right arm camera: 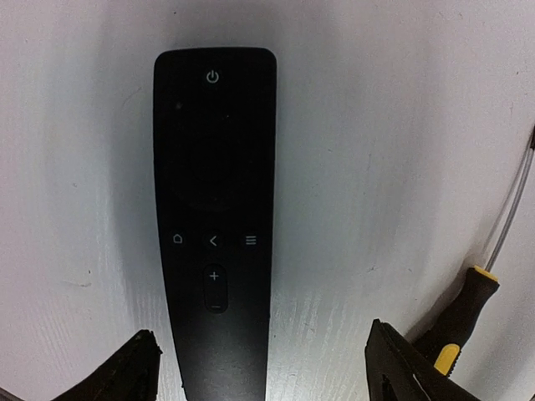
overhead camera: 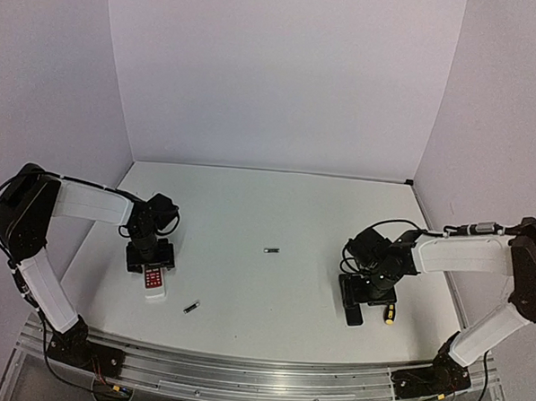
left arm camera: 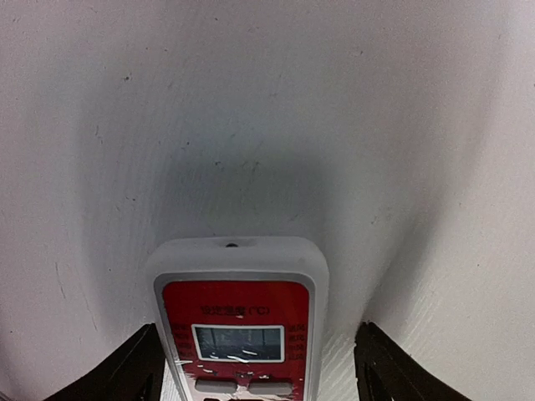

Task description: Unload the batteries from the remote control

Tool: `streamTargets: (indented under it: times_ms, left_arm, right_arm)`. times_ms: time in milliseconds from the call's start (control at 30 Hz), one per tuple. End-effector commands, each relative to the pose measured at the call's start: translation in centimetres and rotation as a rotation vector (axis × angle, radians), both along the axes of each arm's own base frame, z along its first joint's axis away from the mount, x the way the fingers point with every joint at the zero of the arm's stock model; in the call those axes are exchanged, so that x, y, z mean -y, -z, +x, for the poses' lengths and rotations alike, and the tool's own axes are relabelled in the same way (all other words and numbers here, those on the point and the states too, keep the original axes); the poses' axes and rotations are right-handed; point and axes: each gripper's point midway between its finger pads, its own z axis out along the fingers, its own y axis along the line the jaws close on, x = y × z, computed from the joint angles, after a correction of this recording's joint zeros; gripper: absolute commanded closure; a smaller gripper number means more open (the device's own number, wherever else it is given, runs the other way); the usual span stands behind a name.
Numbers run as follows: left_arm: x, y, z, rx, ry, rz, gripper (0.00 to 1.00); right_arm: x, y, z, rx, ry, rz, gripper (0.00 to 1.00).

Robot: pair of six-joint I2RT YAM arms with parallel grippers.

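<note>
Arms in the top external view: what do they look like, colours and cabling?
Both match: white link shells, black joints and bases. The left arm and right arm each trail thin black cables by the wrist. The left gripper and right gripper have black, wedge-shaped fingers.

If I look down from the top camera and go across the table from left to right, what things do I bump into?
red-and-white remote → near battery → middle battery → black remote → screwdriver
</note>
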Motion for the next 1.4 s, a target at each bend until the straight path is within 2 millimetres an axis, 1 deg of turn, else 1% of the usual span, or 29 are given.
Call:
streamTargets:
  times_ms: [0,67,167,200,300,400,500,567,600,667,767,867,900,967,1033,1100,1133,1167,1233,1300,1333,1367]
  left_arm:
    - [-0.1,0.0,0.1,0.007,0.002,0.002,0.17]
    - [-0.2,-0.3,0.0,0.012,-0.002,-0.002,0.11]
    - [-0.1,-1.3,0.1,0.041,-0.006,-0.021,0.01]
    - [0.0,-1.9,0.3,0.061,-0.007,-0.033,0.01]
    - [0.4,-4.8,1.1,0.151,-0.006,-0.078,0.0]
    - [0.7,-8.7,1.7,0.267,0.004,-0.137,0.0]
    - [1.2,-12.6,2.0,0.383,0.027,-0.213,0.0]
    - [1.6,-14.7,1.9,0.447,0.043,-0.269,0.0]
    - [1.7,-15.7,1.7,0.478,0.049,-0.294,0.0]
    - [1.8,-17.4,1.3,0.537,0.06,-0.338,0.0]
    - [2.0,-18.7,0.9,0.598,0.084,-0.383,0.0]
    - [2.3,-19.3,0.7,0.62,0.113,-0.404,0.0]
    - [2.5,-19.5,0.6,0.621,0.127,-0.413,0.0]
    - [3.1,-19.8,0.6,0.628,0.16,-0.437,0.0]
    - [4.2,-20.3,0.4,0.643,0.224,-0.487,0.0]
    - [5.8,-20.7,-0.2,0.665,0.33,-0.549,0.0]
    - [6.9,-21.3,-0.6,0.69,0.414,-0.599,0.0]
    - [8.8,-22.5,-1.5,0.732,0.541,-0.686,0.0]
    - [11.3,-24.2,-3.6,0.818,0.774,-0.819,0.0]
    - [13.1,-25.5,-6.1,0.888,1.005,-0.926,0.0]
    - [13.7,-26.5,-7.4,0.937,1.126,-0.973,0.0]
    - [14.2,-26.9,-8.8,0.961,1.244,-1.015,0.0]
  right_arm:
    - [-0.4,0.7,0.0,-0.011,-0.026,0.012,0.21]
    - [-0.6,0.9,-0.2,-0.024,-0.049,0.017,0.22]
    - [-1.3,1.3,-0.5,-0.051,-0.084,0.042,0.26]
    - [-1.5,1.5,-0.6,-0.059,-0.087,0.045,0.27]
    - [-1.5,2.0,-0.5,-0.072,-0.089,0.033,0.3]
    - [-1.4,2.6,-0.4,-0.076,-0.085,0.014,0.32]
    - [-1.4,3.3,-0.4,-0.09,-0.093,-0.017,0.37]
    - [-1.7,3.7,-0.4,-0.095,-0.103,-0.032,0.41]
    - [-1.8,3.8,-0.4,-0.089,-0.108,-0.045,0.46]
    - [-2.1,3.8,-0.3,-0.071,-0.111,-0.065,0.58]
    - [-2.8,3.3,-0.3,-0.055,-0.092,-0.043,0.73]
    - [-3.4,1.9,0.1,-0.024,-0.075,0.0,0.83]
    - [-3.6,1.2,0.2,-0.01,-0.075,0.021,0.85]
    - [-4.6,-0.3,0.2,0.002,-0.098,0.085,0.86]
    - [-6.1,-2.3,0.1,0.015,-0.141,0.173,0.86]
    - [-8.2,-4.7,-0.7,0.003,-0.212,0.297,0.87]
    - [-9.1,-5.9,-1.1,-0.004,-0.245,0.357,0.87]
    - [-10.1,-7.0,-1.6,-0.023,-0.275,0.416,0.88]
    - [-12.1,-9.6,-3.0,-0.068,-0.347,0.554,0.89]
    - [-13.7,-12.0,-4.3,-0.115,-0.409,0.672,0.9]
    - [-14.4,-13.1,-5.0,-0.144,-0.435,0.728,0.9]
    - [-15.1,-14.5,-5.9,-0.189,-0.468,0.796,0.91]
